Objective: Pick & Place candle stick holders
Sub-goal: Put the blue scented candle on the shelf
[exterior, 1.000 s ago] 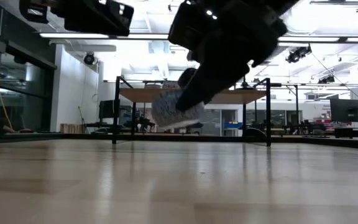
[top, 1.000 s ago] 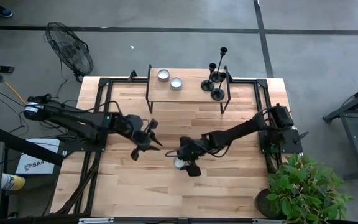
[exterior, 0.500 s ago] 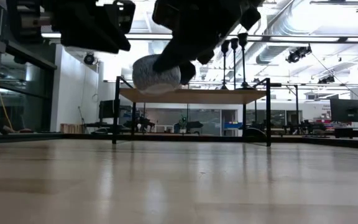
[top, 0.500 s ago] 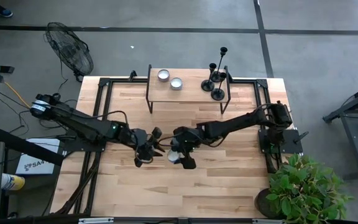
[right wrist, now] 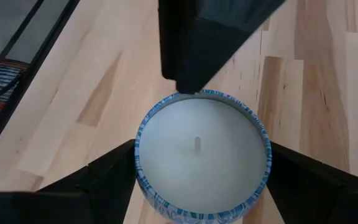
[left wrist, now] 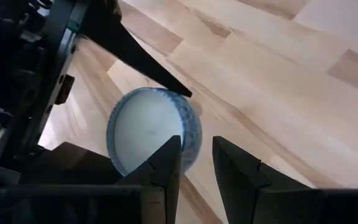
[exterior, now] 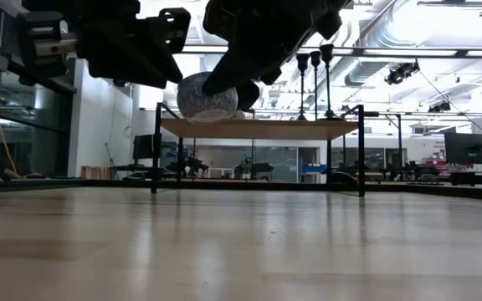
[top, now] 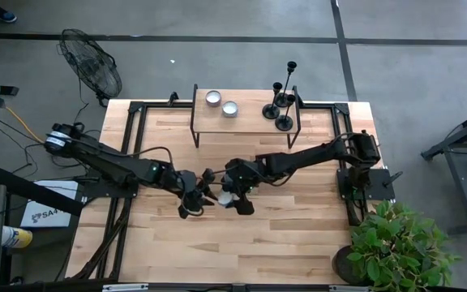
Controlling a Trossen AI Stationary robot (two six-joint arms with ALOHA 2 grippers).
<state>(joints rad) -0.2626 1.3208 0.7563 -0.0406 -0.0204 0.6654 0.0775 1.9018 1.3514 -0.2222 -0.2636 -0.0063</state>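
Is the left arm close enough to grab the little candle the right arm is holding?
Probably yes. The left end effector sits right beside the candle, its open fingers at the tin's rim; the right end effector holds it off the table.

Three black candlesticks (top: pixel 280 104) of differing heights, each with a round base, thin stem and small cup top, are standing upright, clustered close together at one end of a raised wooden shelf (top: pixel 250 118).
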